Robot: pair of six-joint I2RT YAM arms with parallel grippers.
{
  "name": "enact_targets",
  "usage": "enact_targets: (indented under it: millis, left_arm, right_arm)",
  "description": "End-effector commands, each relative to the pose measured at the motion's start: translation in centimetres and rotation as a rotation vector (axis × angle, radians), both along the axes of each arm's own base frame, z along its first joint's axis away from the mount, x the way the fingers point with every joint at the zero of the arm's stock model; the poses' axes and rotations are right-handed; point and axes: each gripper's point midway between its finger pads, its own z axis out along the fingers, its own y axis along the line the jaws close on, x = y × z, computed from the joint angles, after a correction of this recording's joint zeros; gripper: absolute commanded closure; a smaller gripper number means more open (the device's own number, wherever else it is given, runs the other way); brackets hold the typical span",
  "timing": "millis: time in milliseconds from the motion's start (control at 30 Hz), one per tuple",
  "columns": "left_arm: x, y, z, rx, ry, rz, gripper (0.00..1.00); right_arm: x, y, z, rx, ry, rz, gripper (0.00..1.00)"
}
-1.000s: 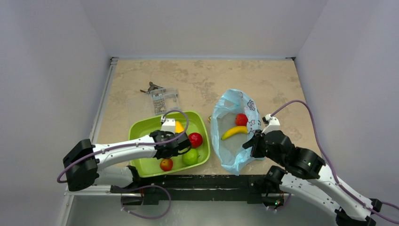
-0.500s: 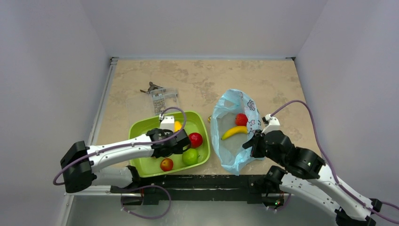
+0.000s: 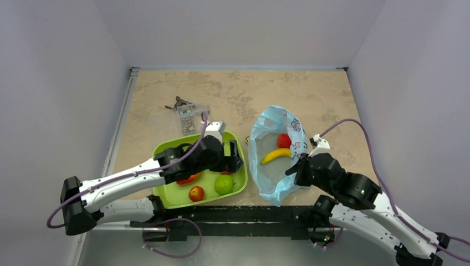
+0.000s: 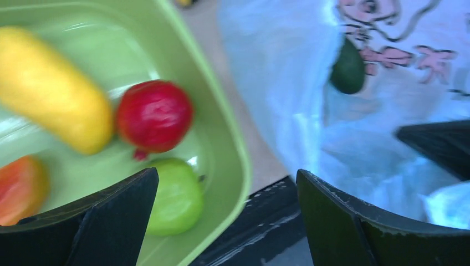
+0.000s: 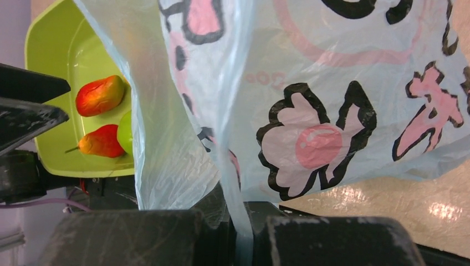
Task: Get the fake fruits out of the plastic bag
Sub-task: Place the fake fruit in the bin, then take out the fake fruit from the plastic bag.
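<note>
Right of centre on the marble-look table [image 3: 233,88] lies the plastic bag [image 3: 269,180]. Its long axis runs from the near edge toward the far edge, and its mouth gapes upward. I see the lime-green tray [image 3: 176,195] just beside it on the left, and the tray's right rim stands between my left gripper [image 3: 231,158] and the bag. A clear packet [image 3: 188,117] sits near the tray's far rim, toward the table's far-left corner.

Inside the bag a banana [image 3: 275,155] lies crosswise, its long axis roughly left to right with the right end slightly farther from me. A red round fruit [image 3: 284,140] rests just beyond it. An avocado [image 4: 348,72] shows as a dark shape through the bag's wall on the left wrist camera.

The tray holds a yellow oval fruit [image 4: 50,111], a second red round fruit [image 4: 154,115], a green apple [image 3: 224,184], a mango [image 5: 100,94] and a small red-yellow pear [image 3: 195,193]. From above, my left arm crosses the tray and hides part of the mango.

The left gripper hangs over the tray's right side with its jaws spread wide and nothing between them. The right gripper [image 5: 235,238] is closed tight, pinching a fold of the bag's near-right edge.
</note>
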Motion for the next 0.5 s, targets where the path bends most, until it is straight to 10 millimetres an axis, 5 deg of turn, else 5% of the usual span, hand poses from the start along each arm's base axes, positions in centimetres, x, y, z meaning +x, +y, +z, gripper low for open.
enact_targets:
  millis: [0, 167, 467]
  left_arm:
    - [0.2, -8.7, 6.6, -0.279, -0.084, -0.253, 0.06]
    - [0.8, -14.3, 8.0, -0.314, -0.111, -0.362, 0.12]
    - [1.7, -21.6, 7.2, -0.398, -0.136, -0.416, 0.27]
  right_arm:
    - [-0.3, 0.2, -2.0, -0.021, 0.129, -0.078, 1.00]
    - [-0.7, -0.4, -4.5, -0.089, 0.199, -0.108, 1.00]
    - [-0.6, -1.9, -1.9, -0.024, 0.108, -0.149, 0.98]
